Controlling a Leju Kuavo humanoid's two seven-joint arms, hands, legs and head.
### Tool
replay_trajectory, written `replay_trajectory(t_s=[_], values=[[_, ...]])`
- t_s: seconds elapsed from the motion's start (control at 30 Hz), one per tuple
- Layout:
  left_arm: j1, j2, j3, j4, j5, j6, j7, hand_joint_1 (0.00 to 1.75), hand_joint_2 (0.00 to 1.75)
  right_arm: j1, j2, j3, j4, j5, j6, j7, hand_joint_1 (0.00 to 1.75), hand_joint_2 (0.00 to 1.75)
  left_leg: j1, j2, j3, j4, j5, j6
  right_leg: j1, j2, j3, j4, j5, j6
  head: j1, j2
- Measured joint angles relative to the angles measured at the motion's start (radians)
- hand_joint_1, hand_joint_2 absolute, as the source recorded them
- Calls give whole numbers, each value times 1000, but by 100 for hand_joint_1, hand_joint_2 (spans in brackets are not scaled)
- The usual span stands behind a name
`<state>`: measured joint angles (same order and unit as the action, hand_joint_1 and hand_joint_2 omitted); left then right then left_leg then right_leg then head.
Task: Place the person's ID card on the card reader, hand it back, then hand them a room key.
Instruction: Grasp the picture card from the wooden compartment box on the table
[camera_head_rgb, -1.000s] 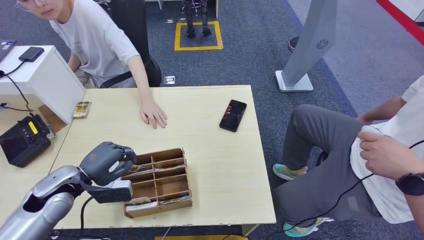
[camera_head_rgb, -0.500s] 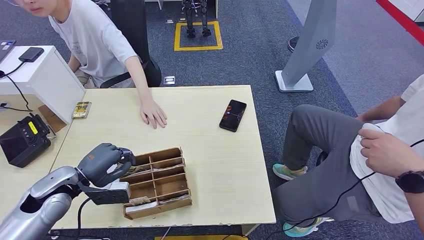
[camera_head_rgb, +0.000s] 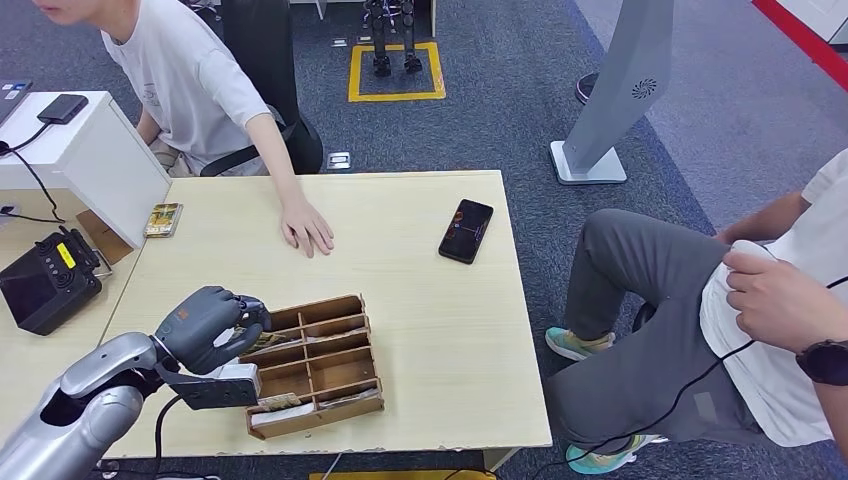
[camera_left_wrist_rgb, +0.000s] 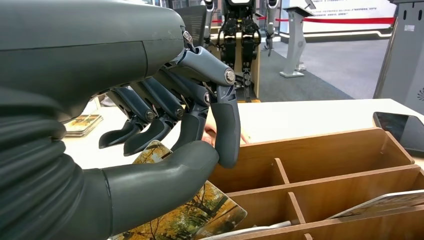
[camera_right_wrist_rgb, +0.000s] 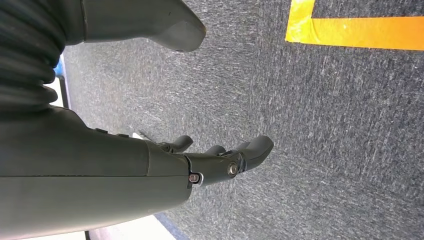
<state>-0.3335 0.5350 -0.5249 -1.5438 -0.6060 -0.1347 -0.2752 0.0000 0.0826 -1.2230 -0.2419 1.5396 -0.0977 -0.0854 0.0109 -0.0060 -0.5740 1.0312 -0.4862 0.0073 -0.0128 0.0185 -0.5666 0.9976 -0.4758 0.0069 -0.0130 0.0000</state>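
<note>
Black phone on table; black device at far left.

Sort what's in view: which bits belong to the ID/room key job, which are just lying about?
Job:
- left hand, pinching a picture-printed card
- wooden divided tray holding more cards
- person's hand resting on the table
- right hand, hanging over the carpet, holding nothing

Lying about:
- black phone
- black handheld device on the side table
- small printed item at the table's far left corner
</note>
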Motion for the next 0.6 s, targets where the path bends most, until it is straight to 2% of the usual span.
replay_trajectory(t_s=[0.6], values=[[0, 4, 0, -2, 48, -4, -9, 175, 175, 0, 0, 0, 0, 0, 5, 6, 0, 175, 0, 0, 0, 0, 0, 0, 0, 0, 0, 0, 0, 0, 0, 0]])
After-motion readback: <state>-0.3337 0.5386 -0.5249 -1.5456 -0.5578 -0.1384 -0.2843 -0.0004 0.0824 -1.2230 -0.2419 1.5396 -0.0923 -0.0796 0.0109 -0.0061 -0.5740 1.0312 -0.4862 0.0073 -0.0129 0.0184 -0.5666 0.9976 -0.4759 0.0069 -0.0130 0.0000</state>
